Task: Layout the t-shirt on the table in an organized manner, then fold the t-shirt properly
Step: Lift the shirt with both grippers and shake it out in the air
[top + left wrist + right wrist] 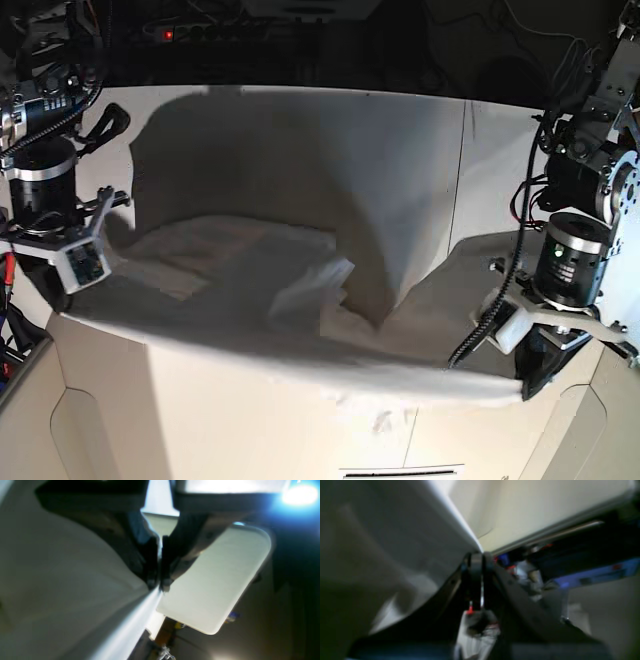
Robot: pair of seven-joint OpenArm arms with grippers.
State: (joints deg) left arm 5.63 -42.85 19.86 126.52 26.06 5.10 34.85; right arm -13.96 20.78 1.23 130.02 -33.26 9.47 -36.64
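Left wrist view, blurred: my left gripper (pixel 158 586) has its dark fingers (pixel 150 562) pressed together on an edge of the shirt (pixel 57 585). Cloth fills the left half, falling away from the tips as a pale taut fold. Table (pixel 215 580), white with rounded corners, lies to the right behind the fingers; darker floor beyond it.

Right wrist view, also blurred: my right gripper (pixel 480 555) is clamped on the shirt (pixel 385 542), jaws together with a bright cloth edge running up and left from the tips. Shirt covers the left side. Table (pixel 540 510) shows upper right, its edge a slanted line.

Base view: shirt (pixel 300 270) is lifted by a stretched front edge between both arms, sagging in a broad hammock over the table (pixel 500 140), with a crumpled bunch near the middle. Right gripper (pixel 75 255) sits at frame left, left gripper (pixel 540 365) at frame right; I cannot make out the right one's jaws here. Dark seam crosses the tabletop at upper right.
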